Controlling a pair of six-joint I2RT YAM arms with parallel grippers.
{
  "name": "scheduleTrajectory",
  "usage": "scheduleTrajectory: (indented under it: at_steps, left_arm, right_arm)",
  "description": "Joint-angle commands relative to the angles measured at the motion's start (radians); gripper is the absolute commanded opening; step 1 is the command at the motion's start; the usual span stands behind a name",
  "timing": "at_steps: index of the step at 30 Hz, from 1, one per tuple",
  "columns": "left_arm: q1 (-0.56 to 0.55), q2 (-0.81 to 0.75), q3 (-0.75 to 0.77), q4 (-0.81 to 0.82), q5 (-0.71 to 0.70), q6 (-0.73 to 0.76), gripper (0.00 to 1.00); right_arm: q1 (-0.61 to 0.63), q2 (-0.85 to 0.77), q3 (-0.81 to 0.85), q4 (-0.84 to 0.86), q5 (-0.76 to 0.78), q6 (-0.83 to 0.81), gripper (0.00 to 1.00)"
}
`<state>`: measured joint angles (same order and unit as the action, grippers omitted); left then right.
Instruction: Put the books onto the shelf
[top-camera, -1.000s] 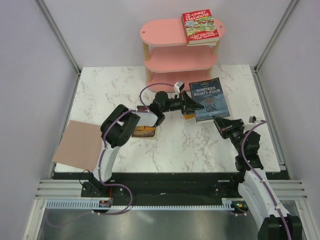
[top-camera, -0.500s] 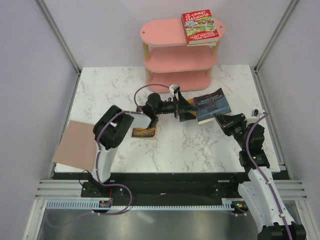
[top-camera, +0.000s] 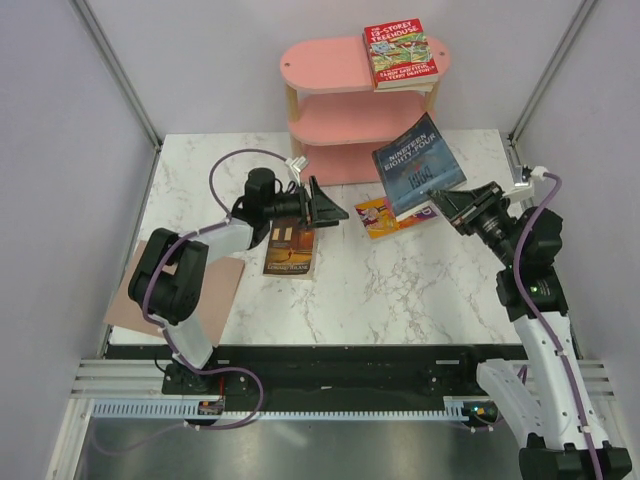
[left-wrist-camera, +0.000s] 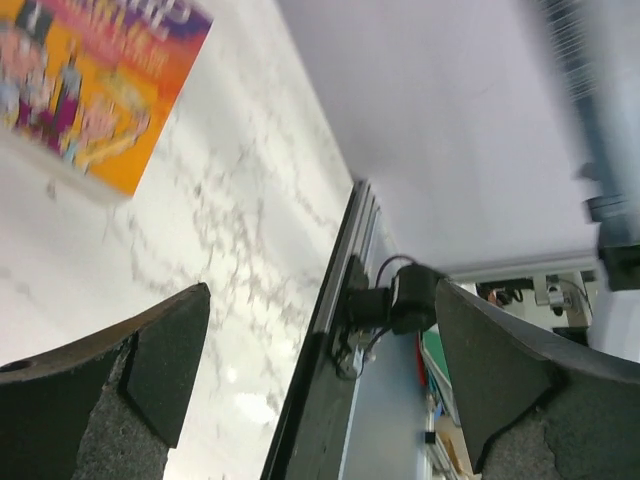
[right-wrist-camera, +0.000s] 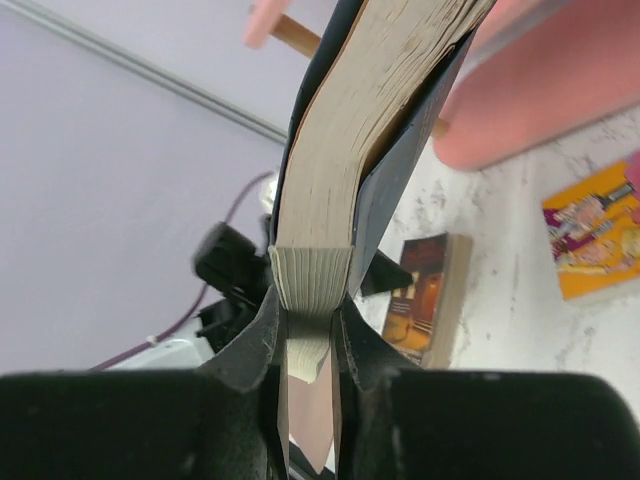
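The pink shelf stands at the table's back, with a red Treehouse book flat on the right of its top board. My right gripper is shut on the lower edge of the dark blue Nineteen Eighty-Four book, which hangs tilted in the air before the shelf. In the right wrist view that book's page edge sits clamped in the gripper. My left gripper is open and holds nothing. It points at the purple-yellow book on the table. A dark brown book lies under the left arm.
A plain tan-pink sheet lies at the left, mostly hidden by the left arm. Grey walls with metal posts close in the table. The shelf's lower boards face the front.
The left gripper opened and drew back to the left. The right arm raised the dark blue book higher in the air and carried it up toward the shelf.
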<state>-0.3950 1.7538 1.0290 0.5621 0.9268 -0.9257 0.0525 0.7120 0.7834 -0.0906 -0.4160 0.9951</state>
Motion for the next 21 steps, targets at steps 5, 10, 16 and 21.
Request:
scheduleTrajectory:
  at_steps: [5,10,16,21]
  left_arm:
    - [-0.008,0.004,-0.13,-0.122,0.009,0.183,1.0]
    - [-0.008,0.004,-0.144,-0.142,0.01,0.205,1.0]
    - [-0.01,0.006,-0.153,-0.153,0.01,0.217,1.0]
    - [-0.008,-0.005,-0.167,-0.16,0.014,0.229,1.0]
  right_arm:
    - [0.001,0.096,0.266,0.273,-0.082,0.034,0.0]
    - [0.001,0.19,0.353,0.397,-0.072,0.076,0.0]
    - [0.001,0.334,0.47,0.5,-0.043,0.109,0.0]
    - [0.003,0.464,0.589,0.497,0.002,0.062,0.0]
